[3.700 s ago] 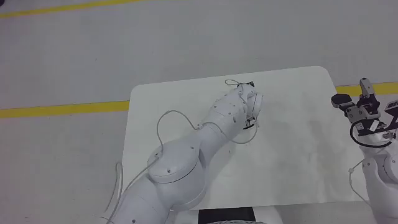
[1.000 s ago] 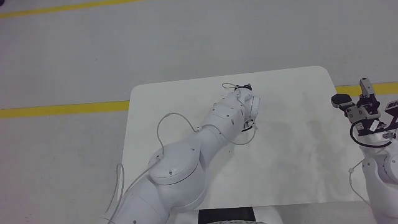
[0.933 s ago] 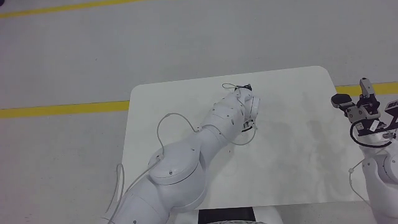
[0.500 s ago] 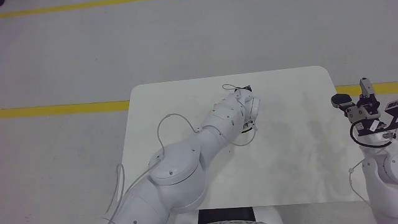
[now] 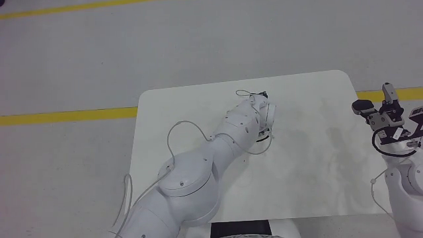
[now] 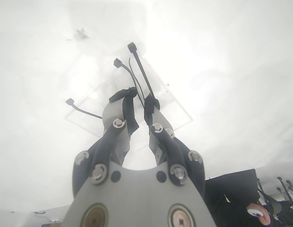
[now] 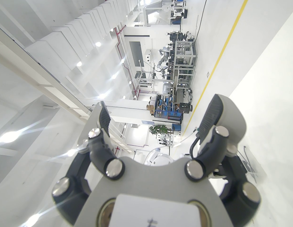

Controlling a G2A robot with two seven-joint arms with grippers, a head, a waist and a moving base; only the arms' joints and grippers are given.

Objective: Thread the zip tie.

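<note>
Currently pick-up stage, by my reading. Left gripper (image 6: 139, 98) low over clear flat acrylic plate (image 6: 172, 109) on white table (image 5: 317, 145), black plastic zip ties lying on plate. One straight zip tie (image 6: 141, 69) runs up to gripper tip, curved zip tie (image 6: 124, 67) just beside it, third zip tie (image 6: 83, 112) off to one side. Cannot tell whether left jaws clamp a strap. Right gripper (image 7: 158, 112) wide open, empty, beyond table's right edge. Advice: take single strap only, hold near tail, leave head free, bring right gripper in for head.
</note>
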